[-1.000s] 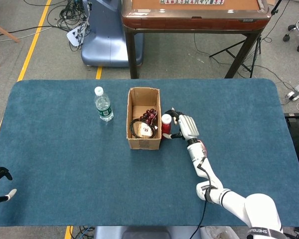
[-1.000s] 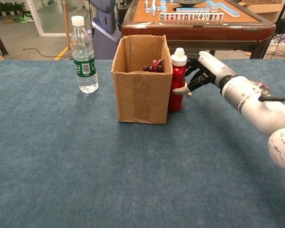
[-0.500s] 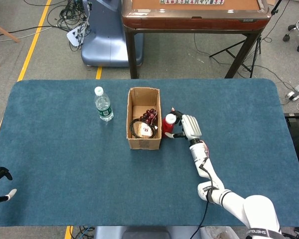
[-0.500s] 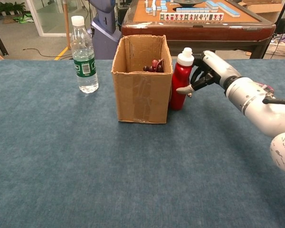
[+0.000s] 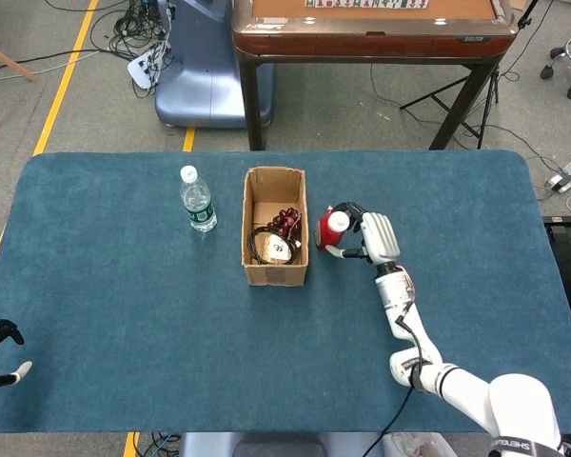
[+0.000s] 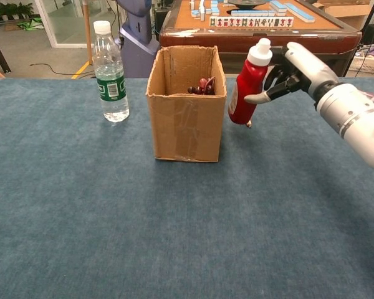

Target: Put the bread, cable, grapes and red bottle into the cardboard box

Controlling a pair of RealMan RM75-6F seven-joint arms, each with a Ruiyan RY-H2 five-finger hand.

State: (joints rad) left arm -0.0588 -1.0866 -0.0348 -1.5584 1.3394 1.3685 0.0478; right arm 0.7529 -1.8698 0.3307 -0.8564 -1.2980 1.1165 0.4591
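Red bottle, gripped by the right hand, hangs tilted, cap up-right, at centre-right of frame, just right of the cardboard box and off the table; box opening lies leftward.

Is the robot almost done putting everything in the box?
Nearly. The grapes and black cable already lie inside the cardboard box, with something pale that may be the bread. The right hand holds the red bottle, lifted and tilted beside the box. Only the bottle is left to drop in.
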